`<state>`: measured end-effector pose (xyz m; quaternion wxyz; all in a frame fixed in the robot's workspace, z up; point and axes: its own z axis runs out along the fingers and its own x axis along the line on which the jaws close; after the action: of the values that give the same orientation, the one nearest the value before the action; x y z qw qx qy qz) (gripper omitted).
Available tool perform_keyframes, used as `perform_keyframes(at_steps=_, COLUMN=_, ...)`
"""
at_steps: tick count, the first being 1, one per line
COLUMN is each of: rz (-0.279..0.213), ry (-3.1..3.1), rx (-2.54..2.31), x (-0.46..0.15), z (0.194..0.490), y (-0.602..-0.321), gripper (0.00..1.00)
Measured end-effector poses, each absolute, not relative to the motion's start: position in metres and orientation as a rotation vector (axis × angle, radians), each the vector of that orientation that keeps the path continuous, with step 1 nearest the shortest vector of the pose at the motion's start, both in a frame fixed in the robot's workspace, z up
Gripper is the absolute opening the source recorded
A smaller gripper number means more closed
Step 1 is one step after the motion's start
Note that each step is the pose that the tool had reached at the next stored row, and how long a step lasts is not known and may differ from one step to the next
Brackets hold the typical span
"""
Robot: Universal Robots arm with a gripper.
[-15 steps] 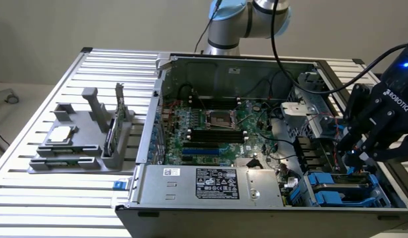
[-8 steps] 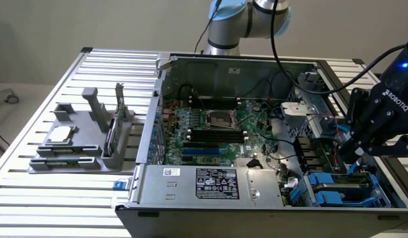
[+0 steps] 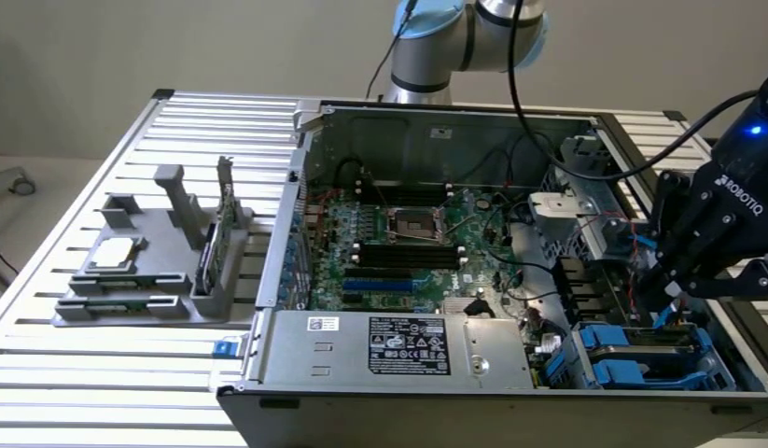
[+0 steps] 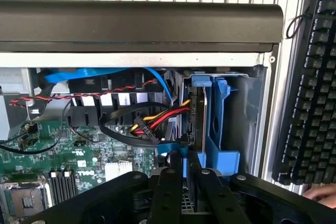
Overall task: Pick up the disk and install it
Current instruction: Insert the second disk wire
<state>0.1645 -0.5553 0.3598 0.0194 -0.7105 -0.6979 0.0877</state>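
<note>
The disk (image 4: 199, 116) stands on edge in the blue drive bay at the corner of the open computer case (image 3: 421, 359), its blue plastic carrier (image 4: 218, 129) beside its dark metal edge. My gripper (image 4: 184, 174) reaches down onto the disk's near edge, its black fingers (image 4: 169, 184) drawn close on either side of it. In the exterior view my gripper (image 3: 666, 297) hangs over the bay at the case's right end, just above the blue carriers (image 3: 626, 359). Most of the disk's face is hidden.
Red, yellow and black cables (image 4: 157, 116) and a blue ribbon (image 4: 100, 74) crowd the space beside the bay. The motherboard (image 3: 402, 243) and power supply (image 3: 397, 345) fill the case. A grey fixture (image 3: 147, 271) stands on the exterior view's left. A keyboard (image 4: 310, 93) and a hand (image 4: 321, 195) lie outside the case.
</note>
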Motion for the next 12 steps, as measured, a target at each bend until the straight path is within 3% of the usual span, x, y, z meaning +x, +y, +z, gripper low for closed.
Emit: perform_keyframes(at_steps=12, rz=0.274, ry=-2.169, rx=-2.204, x=0.1645, z=0.3514, y=-0.5554, gripper=0.16)
